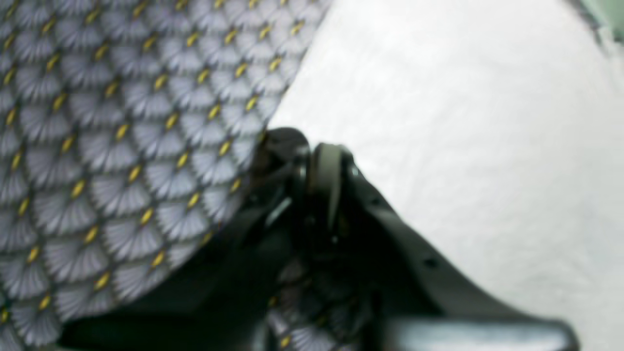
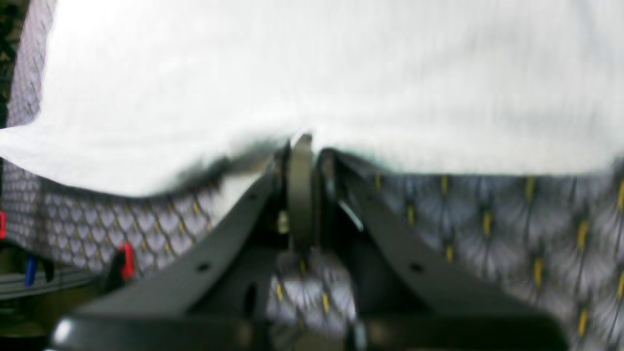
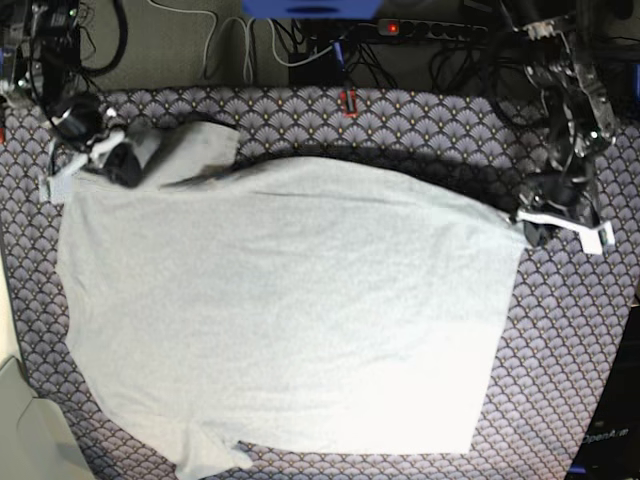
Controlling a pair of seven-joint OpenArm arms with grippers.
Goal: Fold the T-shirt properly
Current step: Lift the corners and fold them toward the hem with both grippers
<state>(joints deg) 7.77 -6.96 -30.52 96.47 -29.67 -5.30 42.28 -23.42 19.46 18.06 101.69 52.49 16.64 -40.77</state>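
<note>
Desk cloth (image 3: 560, 330): purple-grey w/ fan/scale pattern, small yellow marks at each fan base, covers whole desk top in base view. Same cloth fills left side of left wrist view (image 1: 122, 146) & lower part of right wrist view (image 2: 512, 234), both blurred. Behind desk's far edge: black power strip (image 3: 430, 30) w/ red lit switch, white cable (image 3: 215, 30) & tangle of dark cables on floor. Blue item (image 3: 310, 8) at top edge, cut off. Small red thing (image 3: 349, 101) on cloth's far edge. Red clip (image 2: 127, 259) low left in right wrist view.
</note>
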